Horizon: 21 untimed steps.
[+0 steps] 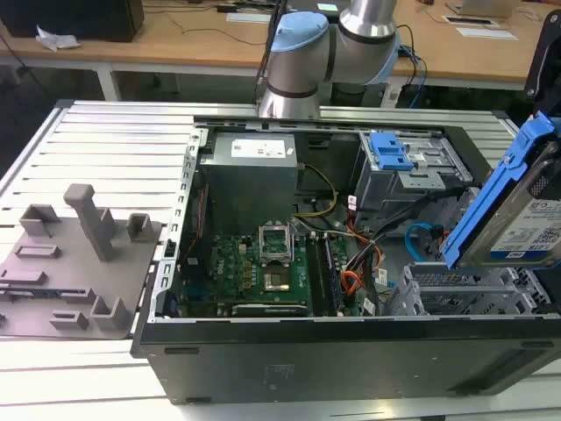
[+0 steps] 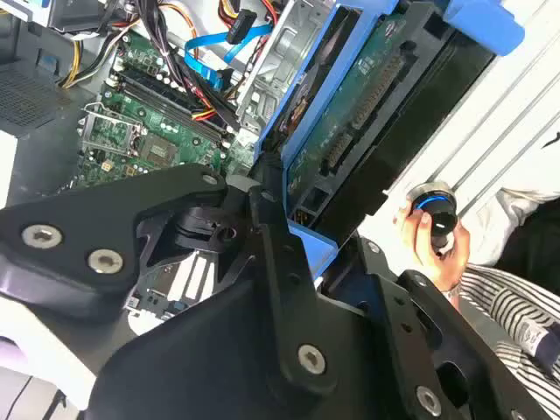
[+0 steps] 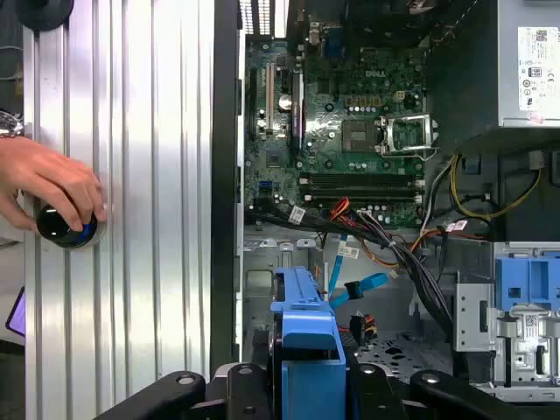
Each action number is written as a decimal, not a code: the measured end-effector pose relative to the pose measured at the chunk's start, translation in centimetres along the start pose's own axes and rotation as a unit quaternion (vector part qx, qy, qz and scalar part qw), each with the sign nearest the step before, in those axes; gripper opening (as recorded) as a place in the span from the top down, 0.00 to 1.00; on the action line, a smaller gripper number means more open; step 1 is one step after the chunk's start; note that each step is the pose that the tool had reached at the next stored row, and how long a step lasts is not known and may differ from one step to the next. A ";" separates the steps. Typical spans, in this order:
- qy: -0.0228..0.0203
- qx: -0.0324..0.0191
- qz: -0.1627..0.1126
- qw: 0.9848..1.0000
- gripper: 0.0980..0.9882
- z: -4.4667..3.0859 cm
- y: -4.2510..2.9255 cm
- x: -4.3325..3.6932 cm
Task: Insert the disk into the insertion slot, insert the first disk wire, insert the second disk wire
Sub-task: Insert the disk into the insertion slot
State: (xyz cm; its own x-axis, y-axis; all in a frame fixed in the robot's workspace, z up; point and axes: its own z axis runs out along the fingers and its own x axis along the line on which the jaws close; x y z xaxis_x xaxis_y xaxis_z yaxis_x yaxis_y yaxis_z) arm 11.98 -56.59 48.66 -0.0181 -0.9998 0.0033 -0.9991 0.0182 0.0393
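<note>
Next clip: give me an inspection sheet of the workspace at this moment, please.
Surface: ribbed metal table, bearing an open computer case.
Job's things: disk tilted in the air above the slot, not inserted; light-blue wire looped inside the case.
Clutter: grey fixture plate with upright blocks, at the exterior view's left.
Grippers: pincer shut on the disk's blue frame.
Cables: orange-red-black bundle beside the circuit board.
Surroundings: a person's hand on a round knob on the table; wooden desks behind.
</note>
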 end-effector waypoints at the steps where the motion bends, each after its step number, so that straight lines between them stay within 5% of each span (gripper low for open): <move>1: 0.000 0.000 0.000 1.000 0.70 0.01 0.00 0.00; 21: 0.000 0.000 0.000 1.000 0.70 2.01 -0.08 -0.01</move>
State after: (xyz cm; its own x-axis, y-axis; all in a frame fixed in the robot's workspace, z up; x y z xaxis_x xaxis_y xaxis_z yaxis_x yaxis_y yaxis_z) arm 11.98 -56.59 46.65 -0.0181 -0.9998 0.0034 -0.9991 0.0182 0.0393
